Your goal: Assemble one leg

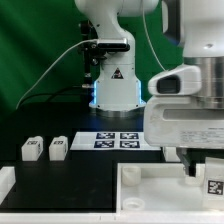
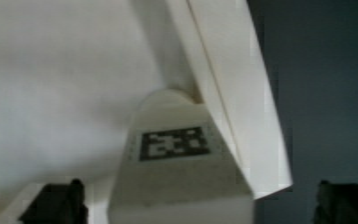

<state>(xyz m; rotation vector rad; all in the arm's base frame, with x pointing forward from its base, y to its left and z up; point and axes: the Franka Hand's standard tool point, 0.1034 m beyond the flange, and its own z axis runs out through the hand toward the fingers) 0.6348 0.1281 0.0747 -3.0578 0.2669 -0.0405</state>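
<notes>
No readable words show in either view; besides a small blurred label and a triangular sticker on the arm, the printing is black-and-white square tag marks. Four of them sit on the marker board (image 1: 118, 139), which lies flat on the dark surface (image 1: 60, 175) just behind the end effector (image 1: 196, 168), at the foot of the arm's white base (image 1: 115, 90), which carries a small dark triangular mark. A cable loops down beside that base in front of a green backdrop.

Well away from the end effector, toward the exterior view's left, two small white posts (image 1: 45, 149) stand side by side on the surface, each tagged on its face. Directly below the end effector lies the large white panel (image 1: 150, 190) with its raised rim.

The leg (image 1: 212, 180) is a small white block with a square tag, sitting right at the end effector's tips, over the panel's corner. In the wrist view the leg (image 2: 176, 150) rises between the two dark fingertips (image 2: 55, 202), its tag facing the camera, a white panel edge crossing beside it. The end effector is open, and no contact with the leg is visible.
</notes>
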